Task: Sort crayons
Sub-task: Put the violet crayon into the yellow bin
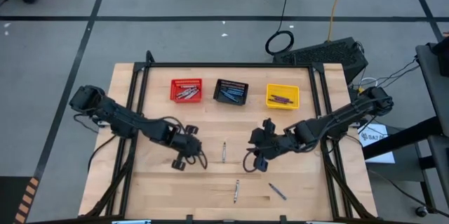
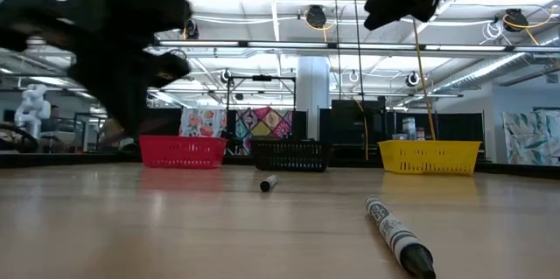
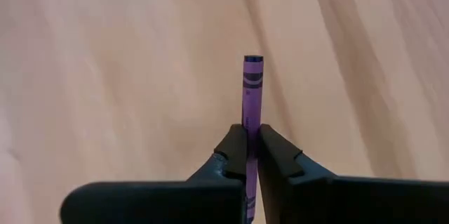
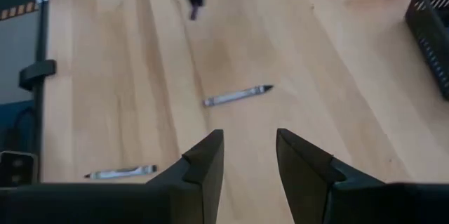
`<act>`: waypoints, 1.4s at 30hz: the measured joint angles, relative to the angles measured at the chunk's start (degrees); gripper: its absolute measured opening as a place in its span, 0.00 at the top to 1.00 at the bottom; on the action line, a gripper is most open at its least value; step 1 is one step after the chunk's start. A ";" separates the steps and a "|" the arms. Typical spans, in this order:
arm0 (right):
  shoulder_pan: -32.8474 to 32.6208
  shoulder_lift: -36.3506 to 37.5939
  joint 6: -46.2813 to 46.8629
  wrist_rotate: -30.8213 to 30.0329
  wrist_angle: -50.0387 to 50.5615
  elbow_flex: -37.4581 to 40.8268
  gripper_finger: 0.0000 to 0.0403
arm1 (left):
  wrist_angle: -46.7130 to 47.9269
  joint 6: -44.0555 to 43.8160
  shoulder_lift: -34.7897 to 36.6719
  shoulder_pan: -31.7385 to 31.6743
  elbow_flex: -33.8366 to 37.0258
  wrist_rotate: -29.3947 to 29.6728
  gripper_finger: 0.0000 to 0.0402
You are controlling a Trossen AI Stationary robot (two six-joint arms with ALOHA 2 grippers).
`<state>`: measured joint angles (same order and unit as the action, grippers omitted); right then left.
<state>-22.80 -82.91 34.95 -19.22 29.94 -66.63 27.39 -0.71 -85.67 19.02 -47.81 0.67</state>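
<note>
My left gripper [image 1: 184,157] hovers over the table's middle left, shut on a purple crayon [image 3: 252,90]. My right gripper [image 1: 252,151] is open and empty over the table's middle right; in its wrist view its fingers [image 4: 249,155] stand above bare wood. A grey crayon [image 1: 224,152] lies flat between the two grippers. Another grey crayon [image 1: 237,191] and a bluish one [image 1: 277,191] lie flat near the front edge. The red basket [image 1: 186,90], the black basket [image 1: 231,92] and the yellow basket [image 1: 283,97] at the back each hold several crayons. My left gripper pinches the purple crayon between its two fingertips [image 3: 231,150], on the paper-wrapped shaft [image 3: 250,136]. The crayon lies along the fingers, and its far end [image 3: 252,60] sticks out past them. It is lifted clear of the table.
The three baskets stand in a row along the table's far side. Black frame rails [image 1: 137,90] run along the table's left and right sides. Bare wood lies between the baskets and the grippers. The room shows behind the baskets in the low view.
</note>
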 joint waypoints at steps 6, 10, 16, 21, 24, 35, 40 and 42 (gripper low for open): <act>-2.72 -0.15 3.04 -0.18 1.98 0.00 0.71 | -9.30 5.93 0.00 -4.28 -0.04 0.00 0.98; -3.55 -1.08 3.39 -0.43 1.77 0.00 0.71 | -15.95 8.65 0.02 -6.13 -0.04 0.05 0.98; -3.23 -3.91 2.09 -3.52 -0.28 -0.02 0.71 | -26.55 8.65 0.02 -8.54 -0.09 0.27 0.98; -2.22 -6.65 -2.16 -7.56 -4.87 -0.02 0.71 | -34.60 7.13 0.04 -9.99 -0.09 1.39 0.98; -1.65 -7.73 -5.61 -12.89 -9.63 -0.02 0.71 | -38.32 7.15 0.04 -10.32 -0.11 1.38 0.98; -1.20 -7.89 -13.15 -19.76 -16.77 -0.02 0.71 | -43.69 7.54 0.11 -10.48 -0.11 1.21 0.98; -0.36 -7.89 -16.28 -19.78 -20.78 -0.02 0.71 | -45.20 7.59 0.11 -10.46 -0.11 1.11 0.98; -0.04 -7.89 -17.88 -19.78 -22.33 -0.02 0.71 | -45.52 7.63 0.11 -10.46 -0.11 1.09 0.98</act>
<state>-22.84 -90.80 17.07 -39.00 7.61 -66.65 -18.14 6.92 -85.56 8.56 -47.92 1.76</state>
